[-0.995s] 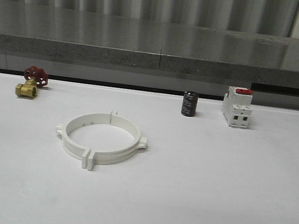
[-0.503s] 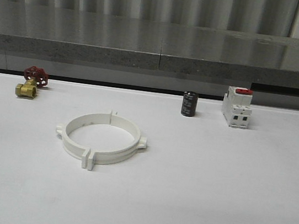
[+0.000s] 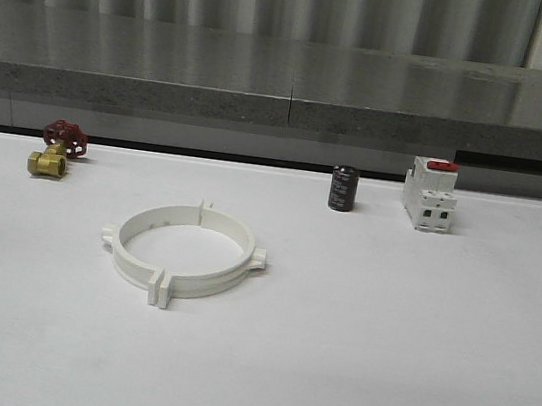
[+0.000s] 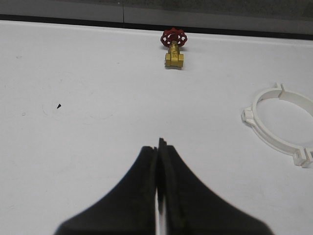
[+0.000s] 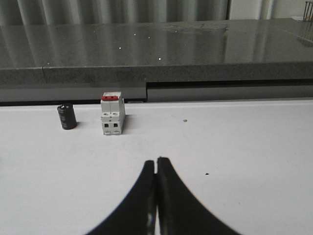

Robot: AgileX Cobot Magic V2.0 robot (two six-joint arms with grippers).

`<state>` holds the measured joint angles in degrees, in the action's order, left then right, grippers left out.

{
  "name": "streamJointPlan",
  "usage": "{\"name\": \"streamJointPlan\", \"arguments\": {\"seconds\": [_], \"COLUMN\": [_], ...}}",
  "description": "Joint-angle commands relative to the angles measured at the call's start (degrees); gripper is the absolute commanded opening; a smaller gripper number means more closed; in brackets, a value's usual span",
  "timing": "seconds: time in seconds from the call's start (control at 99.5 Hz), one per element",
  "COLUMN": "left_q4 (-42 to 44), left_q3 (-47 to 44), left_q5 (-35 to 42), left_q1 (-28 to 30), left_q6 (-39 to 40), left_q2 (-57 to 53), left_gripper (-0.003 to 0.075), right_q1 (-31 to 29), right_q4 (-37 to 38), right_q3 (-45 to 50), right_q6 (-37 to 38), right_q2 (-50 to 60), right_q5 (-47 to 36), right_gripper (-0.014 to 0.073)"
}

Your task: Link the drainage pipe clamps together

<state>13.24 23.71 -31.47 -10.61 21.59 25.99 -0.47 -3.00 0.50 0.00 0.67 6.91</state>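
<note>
Left tool [image 4: 158,147]: fingers pressed together, holding nothing. Right tool [image 5: 156,164]: likewise closed and empty. Drainage pipe clamps [image 3: 182,250] lie joined as one ring on the counter [image 3: 384,330], left of centre. Valve [image 3: 57,148] at the ring's 10 o'clock; capacitor [image 3: 344,188] and breaker [image 3: 430,194] at 2 o'clock.

Clamps [image 3: 184,249] w/ valve [image 3: 57,148] behind-left

Open table [image 3: 380,360] around clamps [image 3: 184,248]; valve [image 3: 57,148], breaker [image 3: 430,193] far back.
</note>
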Motion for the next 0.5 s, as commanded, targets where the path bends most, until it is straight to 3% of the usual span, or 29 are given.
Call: {"name": "streamJointPlan", "arguments": {"seconds": [0.0, 0.493], "left_q4": [0.0, 0.0], "left_q3": [1.6, 1.6], "left_q5": [3.4, 3.4], "left_q1": [0.0, 0.0], "left_q6": [0.4, 0.4], "left_q2": [0.2, 0.2], "left_gripper": [-0.002, -0.002], "right_q1": [-0.3, 0.4], "right_q4": [-0.1, 1.2], "right_q3": [-0.2, 0.1], "right_q6": [1.6, 3.7], "right_q2": [1.0, 1.0], "right_q5": [-8.2, -9.2], "right_gripper": [-0.0067, -0.0067]}}
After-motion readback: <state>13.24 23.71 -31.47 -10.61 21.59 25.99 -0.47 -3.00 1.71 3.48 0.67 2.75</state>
